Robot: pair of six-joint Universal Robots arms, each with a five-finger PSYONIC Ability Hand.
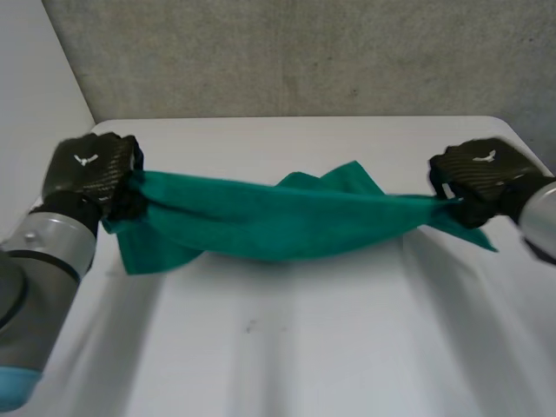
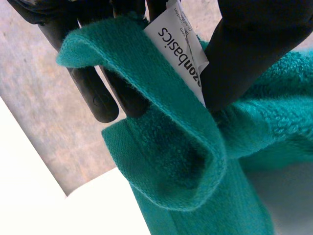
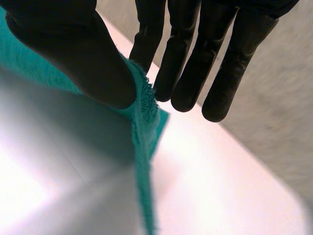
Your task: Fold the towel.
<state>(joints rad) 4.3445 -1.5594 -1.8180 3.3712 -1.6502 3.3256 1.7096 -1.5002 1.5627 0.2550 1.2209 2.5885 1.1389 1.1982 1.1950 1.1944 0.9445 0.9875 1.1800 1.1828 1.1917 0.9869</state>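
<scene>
Over the white table (image 1: pixel 287 356), we see the green towel (image 1: pixel 278 221) stretched between both hands. The left hand (image 1: pixel 87 169) pinches one end beside its label (image 2: pixel 181 49), and the right hand (image 1: pixel 478 178) clamps the opposite corner between thumb and fingers.

The towel (image 1: pixel 278 221) is a plain teal green all over, with no stripe or print, and its looped pile looks darker in the folds. Its label (image 2: pixel 178 44) is white with black lettering. The left robot hand (image 1: pixel 87 169) and the right robot hand (image 1: pixel 478 178) are black with a fine dark-grey weave pattern and a small white mark on the back of each. The left arm (image 1: pixel 48 248) is grey with a light-blue cap. The table (image 1: pixel 287 347) is white. The wall (image 1: pixel 287 52) is mottled grey.
</scene>
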